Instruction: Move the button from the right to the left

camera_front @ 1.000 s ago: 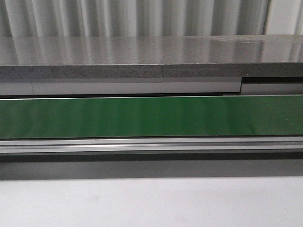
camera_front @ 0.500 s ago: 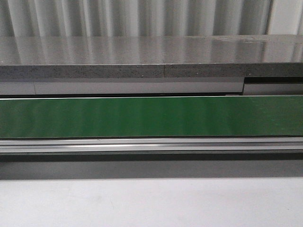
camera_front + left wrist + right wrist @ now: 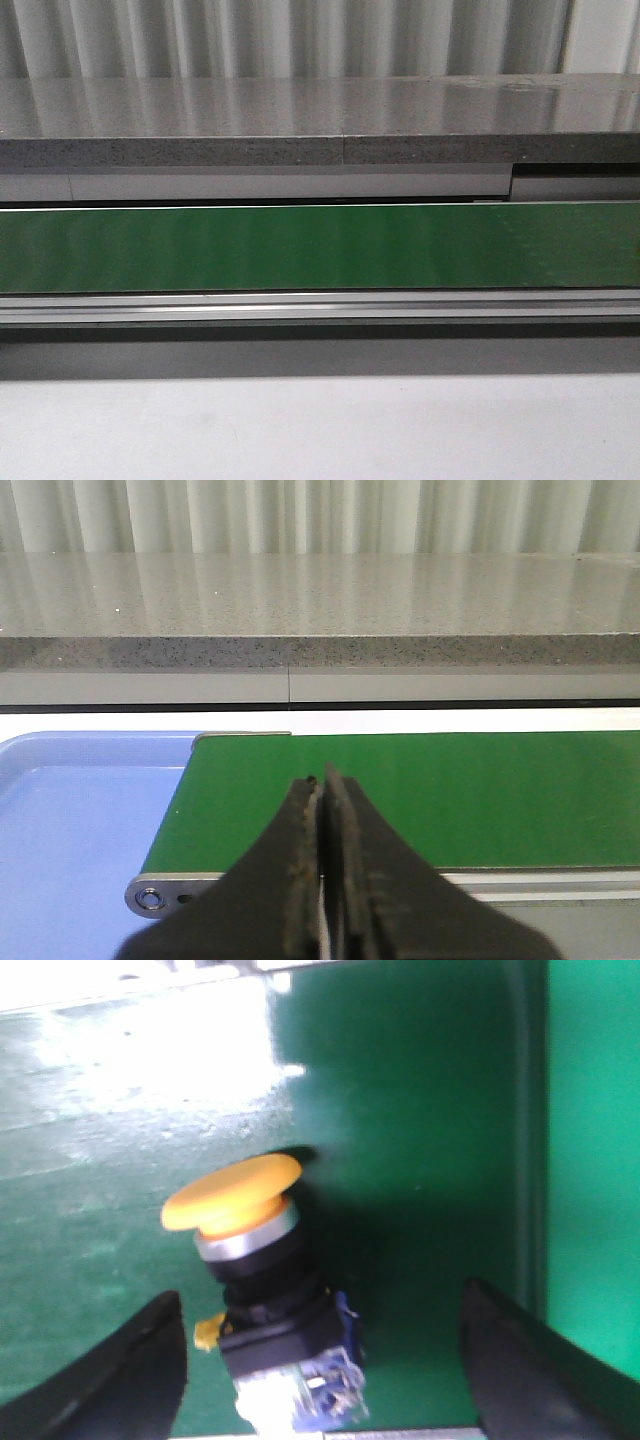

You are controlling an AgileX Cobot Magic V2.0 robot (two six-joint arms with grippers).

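The button (image 3: 262, 1290) shows only in the right wrist view: yellow mushroom head, silver ring, black collar, clear-and-blue block. It lies tilted on a green surface (image 3: 420, 1140). My right gripper (image 3: 325, 1355) is open, its two dark fingers (image 3: 140, 1365) standing on either side of the button without touching it. My left gripper (image 3: 320, 785) is shut and empty, above the left end of the green conveyor belt (image 3: 450, 790). Neither gripper nor the button shows in the front view.
A blue tray (image 3: 70, 840) sits beside the belt's left end. The green belt (image 3: 320, 248) runs across the front view, with a metal rail (image 3: 320, 308) before it and a grey speckled counter (image 3: 320, 125) behind. White table (image 3: 320, 430) lies in front.
The front view shows no change apart from a slight camera shake.
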